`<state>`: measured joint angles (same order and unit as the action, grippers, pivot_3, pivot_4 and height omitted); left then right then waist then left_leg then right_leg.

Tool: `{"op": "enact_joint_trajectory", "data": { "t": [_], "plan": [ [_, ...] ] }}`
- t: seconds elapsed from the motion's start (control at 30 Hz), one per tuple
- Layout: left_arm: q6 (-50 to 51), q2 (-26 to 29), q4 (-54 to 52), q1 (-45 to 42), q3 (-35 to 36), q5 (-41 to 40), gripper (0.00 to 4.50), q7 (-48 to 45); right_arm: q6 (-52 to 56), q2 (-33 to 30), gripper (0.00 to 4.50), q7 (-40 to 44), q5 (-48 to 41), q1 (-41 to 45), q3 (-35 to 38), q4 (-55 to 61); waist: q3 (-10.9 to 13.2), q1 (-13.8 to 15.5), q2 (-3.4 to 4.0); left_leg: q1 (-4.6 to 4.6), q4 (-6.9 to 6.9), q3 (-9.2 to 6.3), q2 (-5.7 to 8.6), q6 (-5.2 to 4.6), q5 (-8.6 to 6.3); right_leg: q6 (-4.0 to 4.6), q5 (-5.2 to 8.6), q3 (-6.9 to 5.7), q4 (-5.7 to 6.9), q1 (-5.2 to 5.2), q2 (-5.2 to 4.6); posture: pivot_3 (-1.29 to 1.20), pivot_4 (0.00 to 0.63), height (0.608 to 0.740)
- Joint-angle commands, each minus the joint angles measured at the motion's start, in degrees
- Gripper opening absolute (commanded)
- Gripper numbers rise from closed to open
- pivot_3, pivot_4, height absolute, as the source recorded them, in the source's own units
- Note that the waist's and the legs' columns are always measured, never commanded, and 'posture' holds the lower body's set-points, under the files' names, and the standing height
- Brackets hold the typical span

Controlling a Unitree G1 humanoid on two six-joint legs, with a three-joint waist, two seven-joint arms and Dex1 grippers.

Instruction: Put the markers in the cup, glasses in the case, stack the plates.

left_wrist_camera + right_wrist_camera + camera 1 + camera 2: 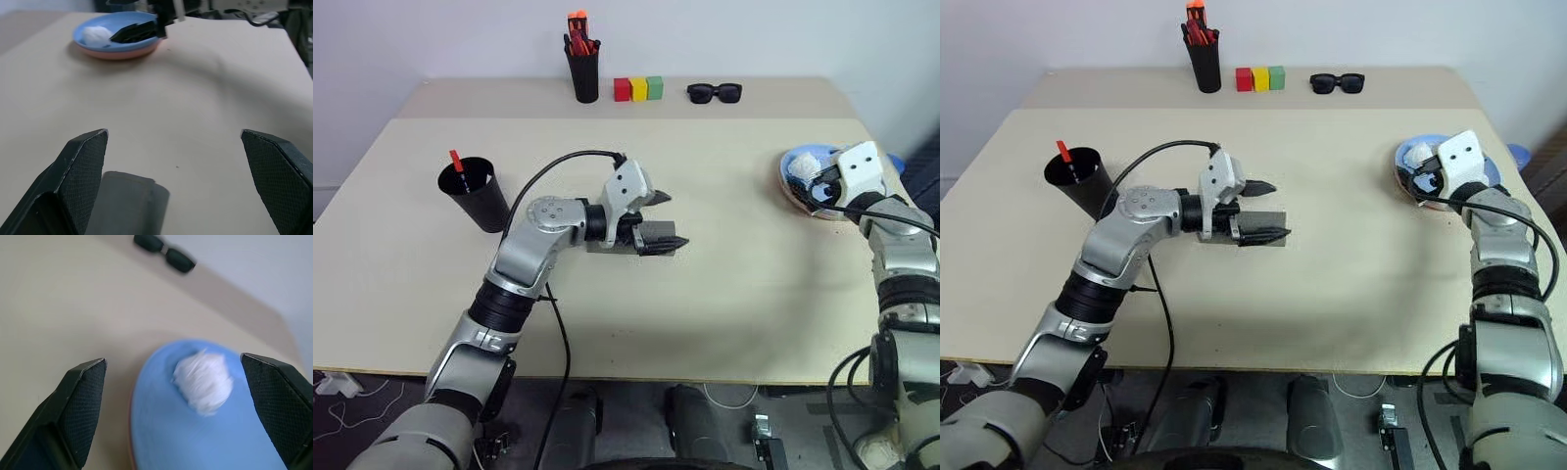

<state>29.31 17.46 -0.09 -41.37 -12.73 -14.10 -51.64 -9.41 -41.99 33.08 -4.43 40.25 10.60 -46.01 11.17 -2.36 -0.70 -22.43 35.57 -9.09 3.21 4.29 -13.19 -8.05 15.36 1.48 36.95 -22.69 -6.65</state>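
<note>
Left end effector (668,219) apart, right end effector (178,423) apart over blue plate (161,440), beige table (734,294), white wall (460,39)

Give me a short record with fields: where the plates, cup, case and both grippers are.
plates: light blue plate stacked on pink plate, white lump inside
cup: upright, one marker in it
case: grey, under left gripper
left gripper: open, empty
right gripper: open, over the plates

A beige table (724,294) fills the middle, with a second tabletop (489,98) butted against it at 12 o'clock. A plain pale wall (754,34) stands behind. Dark floor with cables (342,406) shows at 7 o'clock.
</note>
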Motion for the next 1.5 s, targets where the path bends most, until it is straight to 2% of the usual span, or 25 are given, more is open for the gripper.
{"op": "enact_joint_trajectory", "data": {
  "t": [0.03,0.1,0.2,0.33,0.4,0.43,0.5,0.63,0.73,0.83,1.0,1.5],
  "plan": [
    [-2.6,-1.3,-2.0,1.6,5.6,-1.2,4.50,5.8,8.4,0.6,4.47,0.2,-10.1,-9.1,7.6,21.4,0.0,0.2,0.00,-0.01,0.00,-0.01,0.00,0.00,0.00,0.00,0.00,0.00,0.01,-0.02,-0.01,0.00,0.150,0.740],
    [-5.5,-2.2,-2.5,2.6,7.1,-0.9,4.50,8.2,12.0,1.3,4.47,0.1,-13.3,-14.1,9.6,30.0,0.0,0.1,0.01,-0.04,0.01,-0.03,0.00,0.00,0.00,0.00,0.00,-0.01,0.03,-0.04,-0.01,0.00,0.150,0.740],
    [-11.9,-5.4,-4.7,7.1,12.7,0.0,4.50,17.1,15.9,4.1,4.47,1.4,-19.4,-28.1,12.5,46.2,0.0,0.3,0.02,0.00,0.03,-0.02,0.00,0.00,-0.01,0.00,0.00,0.00,0.03,-0.01,-0.03,0.00,0.150,0.740],
    [-12.8,-4.9,-7.2,11.5,14.7,-1.1,4.50,18.8,18.7,5.7,4.47,2.7,-24.7,-38.5,15.0,57.8,0.0,0.2,0.07,0.01,0.06,0.04,0.01,0.00,-0.01,-0.01,0.00,0.04,0.02,0.00,-0.04,0.00,0.150,0.740],
    [-11.3,-4.7,-9.9,14.2,17.2,-8.5,4.50,14.5,20.4,6.2,4.47,3.1,-26.8,-42.9,16.2,61.7,0.0,0.3,0.06,0.01,0.11,0.06,0.01,0.00,-0.01,-0.01,0.00,0.04,0.02,0.03,-0.04,0.00,0.150,0.740],
    [-10.2,-4.2,-10.9,15.6,17.9,-9.7,4.50,14.4,20.5,6.5,4.47,3.4,-27.2,-45.3,16.6,63.2,0.0,0.3,0.05,0.01,0.13,0.06,0.01,-0.01,-0.01,0.00,0.00,0.04,0.02,0.05,-0.05,0.00,0.150,0.740],
    [-10.4,-2.9,-12.5,18.2,18.4,-9.8,4.50,14.6,19.9,7.2,4.47,4.1,-27.7,-49.0,17.4,65.3,0.0,0.5,0.04,0.04,0.13,0.04,0.00,-0.01,-0.02,0.00,0.00,0.03,0.02,0.09,-0.04,0.00,0.150,0.740],
    [-18.1,0.0,-16.8,28.4,19.7,-6.5,4.50,14.7,16.5,9.3,4.47,7.1,-27.5,-56.3,18.2,68.1,-0.1,0.9,0.08,0.09,0.05,0.07,0.00,-0.03,-0.03,0.02,0.01,0.04,-0.04,0.11,-0.04,0.00,0.150,0.740],
    [-19.4,2.7,-19.1,37.0,23.4,-10.2,4.50,11.7,15.7,9.8,4.47,9.6,-27.9,-61.2,18.2,69.4,-0.1,1.4,0.09,0.09,-0.04,0.10,-0.04,-0.05,-0.05,0.05,0.03,0.06,-0.07,0.05,-0.04,0.00,0.150,0.740],
    [-23.5,7.5,-19.6,48.1,29.5,-13.3,4.50,4.3,13.7,11.4,4.47,12.6,-28.2,-68.2,18.0,72.1,-0.1,1.7,0.09,0.05,0.01,0.09,-0.06,-0.04,-0.06,0.32,0.12,0.05,-0.11,0.06,-0.04,0.00,0.150,0.740],
    [-24.4,10.8,-19.7,54.4,33.1,-16.7,4.50,0.8,11.7,11.4,4.47,14.0,-28.3,-70.7,20.7,71.1,-0.2,2.0,0.11,0.02,-0.02,0.13,-0.13,-0.02,-0.09,0.56,0.16,-0.03,-0.68,0.37,-0.09,0.00,0.150,0.740],
    [-21.1,12.0,-25.3,59.5,34.1,-18.7,4.50,4.1,10.1,9.5,4.47,17.3,-27.6,-70.0,24.2,63.0,-0.3,1.7,0.12,0.04,-0.32,0.40,-0.18,-0.16,-0.14,0.60,0.13,0.01,-0.88,0.29,-0.15,0.00,0.150,0.740]
  ]
}}
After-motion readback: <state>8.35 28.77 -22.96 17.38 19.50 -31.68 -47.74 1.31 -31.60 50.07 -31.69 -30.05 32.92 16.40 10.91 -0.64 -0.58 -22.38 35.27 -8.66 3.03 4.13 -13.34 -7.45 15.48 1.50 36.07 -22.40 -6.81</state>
